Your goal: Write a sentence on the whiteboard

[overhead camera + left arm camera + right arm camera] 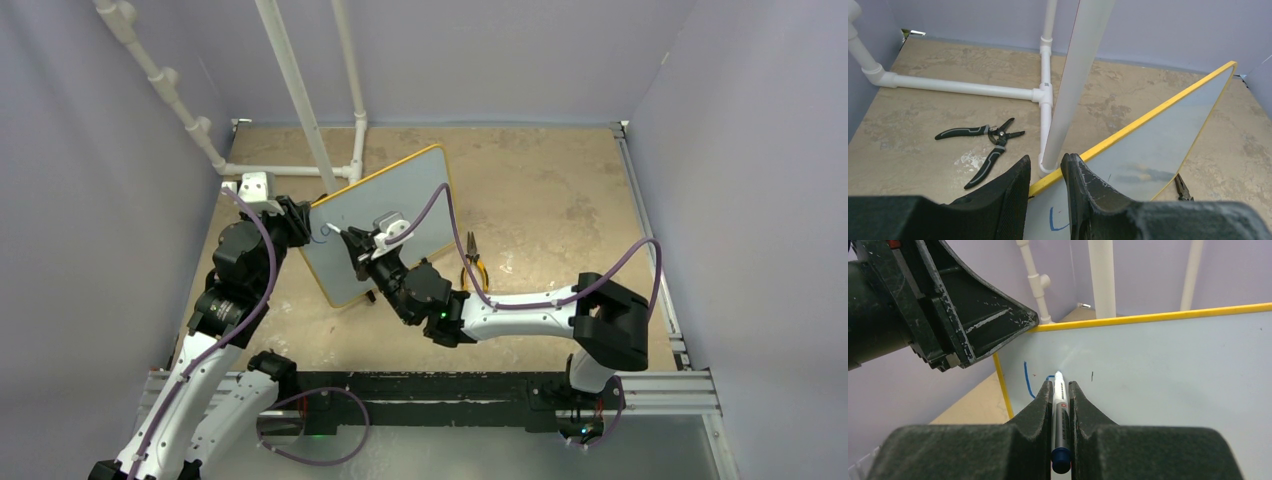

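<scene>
The whiteboard [400, 215], pale grey with a yellow frame, stands tilted on the table. My left gripper [300, 218] is shut on its near-left edge; in the left wrist view the yellow frame [1128, 131] runs between the jaws of the left gripper [1045, 160]. My right gripper [358, 243] is shut on a white marker with a blue end cap [1060, 410], and the tip touches the board. Of the sentence, only a blue curved stroke [1027, 380] and a loop beside it show, just left of the tip; the stroke also shows in the left wrist view [1055, 222].
A white PVC pipe frame [300, 100] stands behind the board, with one post [1073, 85] right at its edge. Black-grey pliers [988, 145] lie on the table left of the board. Yellow-handled pliers [472, 262] lie at the board's right. Purple walls enclose the table.
</scene>
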Controlling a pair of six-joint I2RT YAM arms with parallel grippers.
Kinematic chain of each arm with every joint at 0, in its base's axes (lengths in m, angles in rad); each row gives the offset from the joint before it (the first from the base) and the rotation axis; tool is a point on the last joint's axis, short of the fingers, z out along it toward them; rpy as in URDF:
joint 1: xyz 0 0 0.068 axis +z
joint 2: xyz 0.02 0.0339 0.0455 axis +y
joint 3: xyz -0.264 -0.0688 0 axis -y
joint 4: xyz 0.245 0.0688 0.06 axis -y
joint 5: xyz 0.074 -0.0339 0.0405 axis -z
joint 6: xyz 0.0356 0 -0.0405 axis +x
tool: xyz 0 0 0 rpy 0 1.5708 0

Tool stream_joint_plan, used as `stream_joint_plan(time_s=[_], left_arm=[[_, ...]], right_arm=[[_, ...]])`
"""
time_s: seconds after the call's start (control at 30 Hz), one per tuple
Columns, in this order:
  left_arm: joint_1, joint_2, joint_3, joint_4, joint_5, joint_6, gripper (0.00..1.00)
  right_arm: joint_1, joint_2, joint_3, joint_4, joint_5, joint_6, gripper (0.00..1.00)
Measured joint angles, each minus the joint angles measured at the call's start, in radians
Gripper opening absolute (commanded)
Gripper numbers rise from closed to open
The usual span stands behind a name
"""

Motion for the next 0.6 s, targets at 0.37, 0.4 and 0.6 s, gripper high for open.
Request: stream_joint_plan(time_s=[0.37, 0.4, 0.6], left_arm=[[0.005, 0.000, 0.000, 0.000, 0.007, 0.000, 0.31], [0.005, 0.000, 0.000, 0.000, 0.007, 0.000, 0.31], [0.006, 0.000, 0.000, 0.000, 0.008, 0.000, 0.31]], right_arm=[[0.000, 0.000, -0.005, 0.000, 0.046, 0.001, 0.00], [0.000, 0.000, -0.005, 0.000, 0.050, 0.001, 0.00], [0.001, 0.000, -0.012, -0.009, 0.060, 0.020, 0.00]])
